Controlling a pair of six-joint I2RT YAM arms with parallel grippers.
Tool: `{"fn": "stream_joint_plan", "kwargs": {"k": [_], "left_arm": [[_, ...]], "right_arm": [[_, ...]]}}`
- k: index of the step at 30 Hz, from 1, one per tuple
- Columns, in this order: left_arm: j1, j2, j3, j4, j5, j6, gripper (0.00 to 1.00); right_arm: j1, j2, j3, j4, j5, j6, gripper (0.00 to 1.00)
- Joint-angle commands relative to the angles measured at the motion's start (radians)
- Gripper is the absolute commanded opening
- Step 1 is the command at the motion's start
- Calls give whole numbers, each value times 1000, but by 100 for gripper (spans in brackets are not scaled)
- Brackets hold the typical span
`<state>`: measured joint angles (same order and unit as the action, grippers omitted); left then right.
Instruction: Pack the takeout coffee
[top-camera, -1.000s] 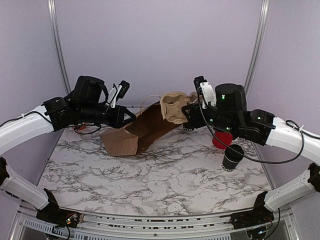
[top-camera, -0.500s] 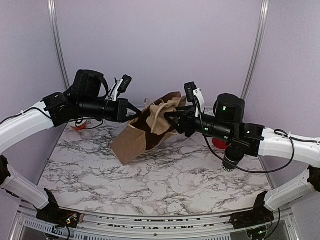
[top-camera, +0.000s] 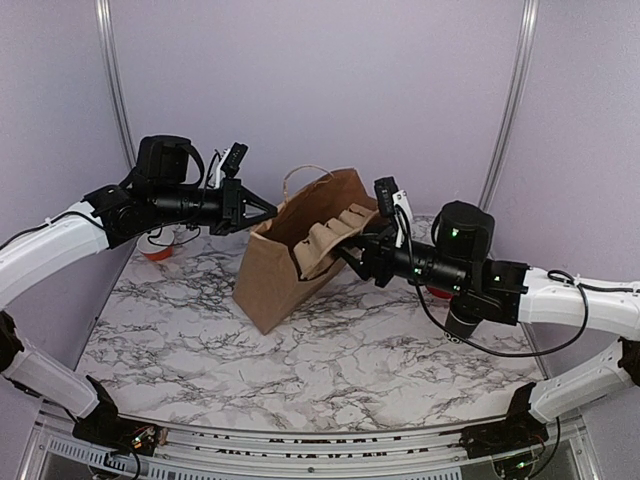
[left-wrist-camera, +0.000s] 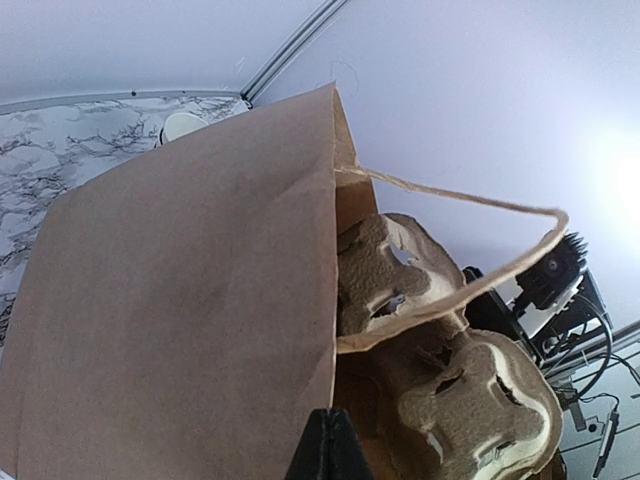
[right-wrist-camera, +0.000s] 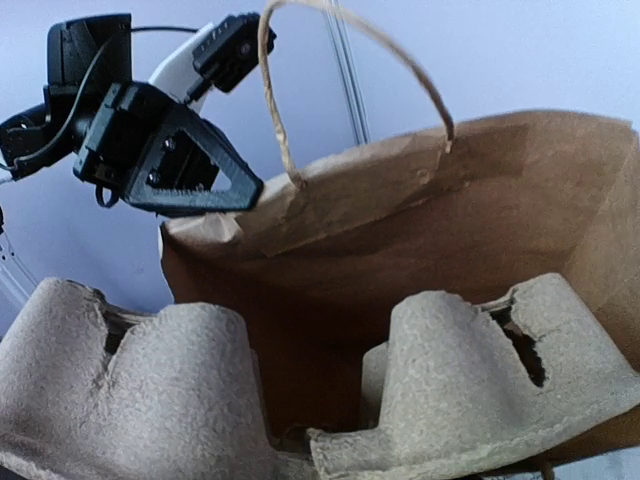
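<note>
A brown paper bag (top-camera: 272, 275) is held tilted above the table's middle, its mouth facing right. My left gripper (top-camera: 268, 211) is shut on the bag's near rim; in the left wrist view its closed fingertips (left-wrist-camera: 330, 445) pinch the paper edge. My right gripper (top-camera: 352, 252) holds a pulp cup carrier (top-camera: 325, 240), which is partly inside the bag's mouth. The carrier (right-wrist-camera: 450, 380) fills the bottom of the right wrist view and hides my fingers. The takeout coffee (top-camera: 460, 322), a black cup, stands on the table at the right, mostly hidden under my right arm.
A red cup (top-camera: 437, 291) peeks out behind my right forearm. Another red object (top-camera: 155, 252) lies at the back left under my left arm. The bag's twine handle (left-wrist-camera: 450, 200) arches over the carrier. Metal posts stand at both back corners.
The left gripper has raised the tilted bag slightly and tipped it more upright. The right gripper has moved left and down, pushing the carrier into the bag's mouth.
</note>
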<state>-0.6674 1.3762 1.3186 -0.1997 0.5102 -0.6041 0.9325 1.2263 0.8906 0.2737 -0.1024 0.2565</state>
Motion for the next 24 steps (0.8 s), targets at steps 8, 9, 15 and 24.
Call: {"fn": "stream_joint_plan", "kwargs": {"k": [8, 9, 15, 24], "left_arm": [[-3, -28, -21, 85, 154, 71, 0], [-29, -31, -19, 79, 156, 84, 0], [-63, -22, -18, 70, 139, 102, 0], [-72, -19, -28, 198, 190, 4, 0]], "right_arm": [[-9, 99, 189, -373, 137, 31, 42], [-9, 102, 201, -390, 149, 38, 42], [-8, 133, 244, -482, 219, 48, 39], [-21, 166, 220, -507, 266, 123, 36]]}}
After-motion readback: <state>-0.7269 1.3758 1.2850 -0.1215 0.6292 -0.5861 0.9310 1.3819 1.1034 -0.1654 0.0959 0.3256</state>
